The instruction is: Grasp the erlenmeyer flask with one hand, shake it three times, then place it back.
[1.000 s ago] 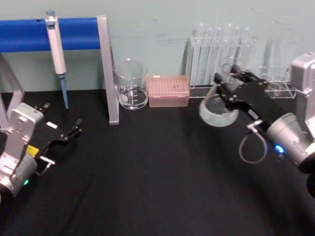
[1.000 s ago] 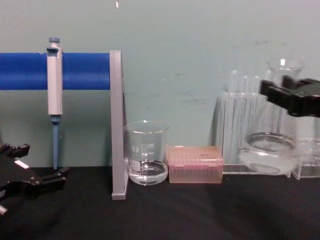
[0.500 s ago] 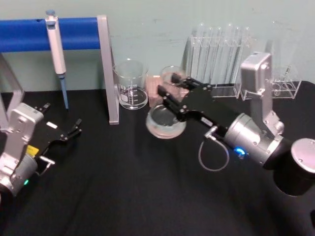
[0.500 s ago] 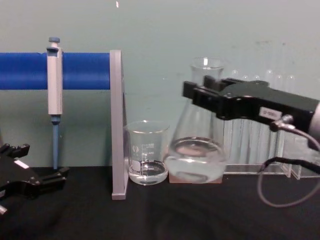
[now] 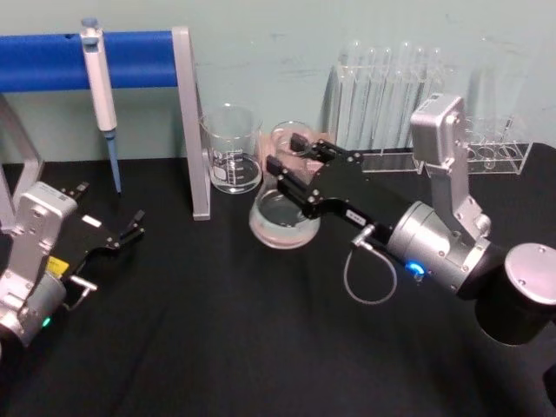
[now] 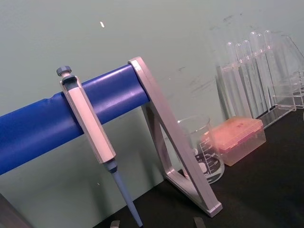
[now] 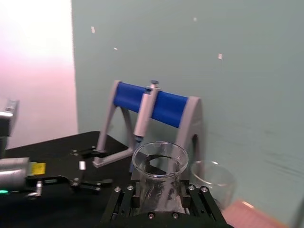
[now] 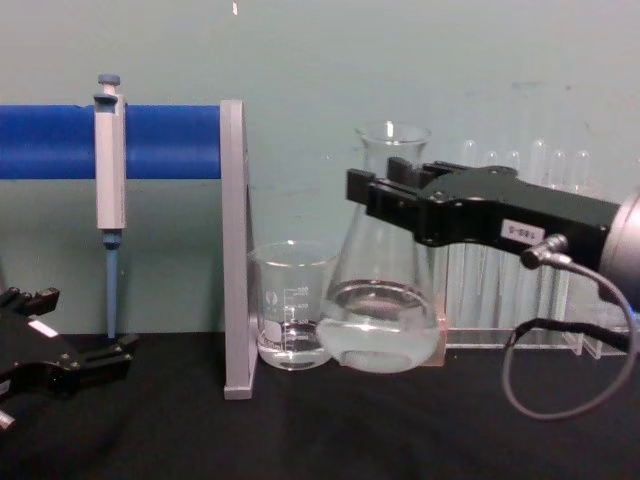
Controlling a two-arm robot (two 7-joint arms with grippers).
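- The right gripper (image 5: 288, 154) clamps the flask (image 5: 282, 217) at its narrow neck. The flask stands upright in mid-scene, just right of the beaker (image 5: 231, 148), and seems slightly off the black table (image 5: 217, 330).
- Risk: smooth glass held by flat black jaws may slip or twist in a hard shake.
- Risk: the wide cone base sits close to the thin-walled beaker, and a leftward swing could knock glass on glass.
- Risk: the clear liquid pooled low could slosh up the sloping walls and out of the open flared rim.
- The left gripper (image 5: 135, 224) is parked near left, fingers apart and holding nothing.
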